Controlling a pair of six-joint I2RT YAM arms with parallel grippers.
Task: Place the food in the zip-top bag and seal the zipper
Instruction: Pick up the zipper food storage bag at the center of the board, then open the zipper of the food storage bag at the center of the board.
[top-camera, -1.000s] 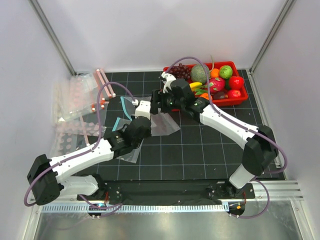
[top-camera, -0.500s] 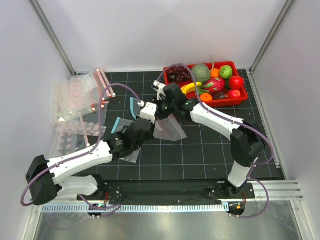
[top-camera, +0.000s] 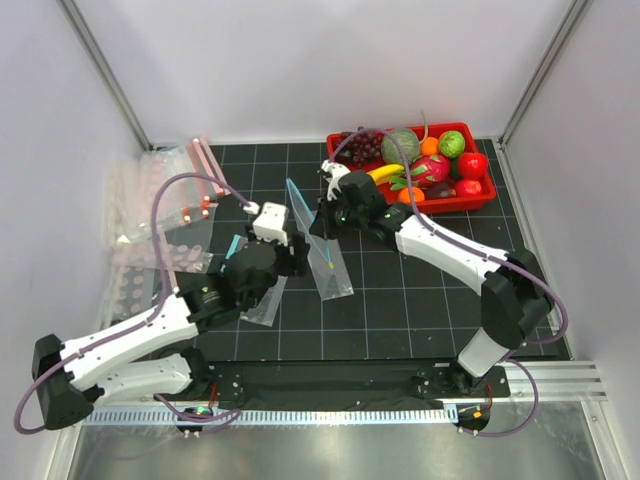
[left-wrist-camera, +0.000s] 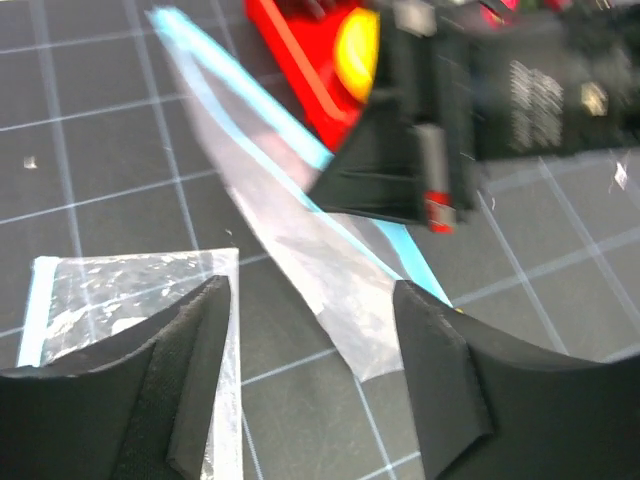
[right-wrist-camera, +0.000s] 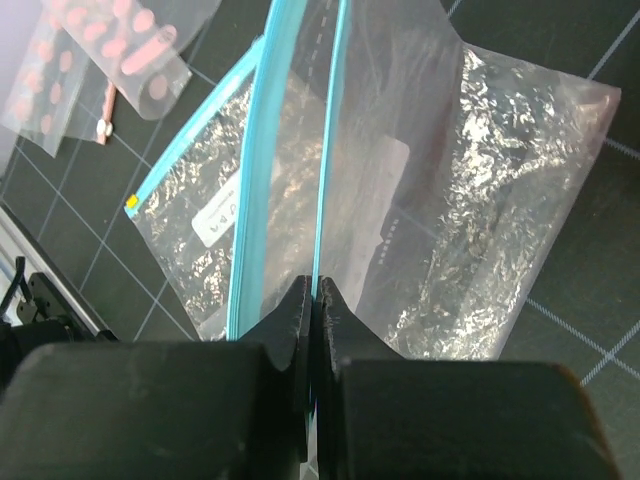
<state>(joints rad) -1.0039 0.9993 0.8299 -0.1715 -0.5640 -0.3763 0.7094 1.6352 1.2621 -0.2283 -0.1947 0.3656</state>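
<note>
The zip-top bag (top-camera: 330, 262) hangs edge-up over the mat, its teal zipper (top-camera: 298, 198) running up and back. My right gripper (top-camera: 322, 222) is shut on one lip of that strip (right-wrist-camera: 327, 150); the other lip (right-wrist-camera: 255, 180) stands apart to the left, and the clear pouch (right-wrist-camera: 470, 200) drapes away below. My left gripper (top-camera: 298, 252) is open just left of the bag. In its wrist view its fingers (left-wrist-camera: 200, 380) straddle the bag's lower corner (left-wrist-camera: 330, 270) without touching it. The melon (top-camera: 400, 146), banana (top-camera: 383, 173) and red fruit (top-camera: 472, 164) lie in the red tray (top-camera: 470, 203).
A second clear bag with a teal strip (top-camera: 256, 300) lies flat under my left arm. Bags with pink strips (top-camera: 150, 200) are piled at the left edge. Grapes (top-camera: 360, 147), a dragon fruit (top-camera: 432, 168) and other toys share the tray.
My right gripper has closed on the bag's teal strip. The left gripper has opened, let go of the bag and drawn back slightly.
</note>
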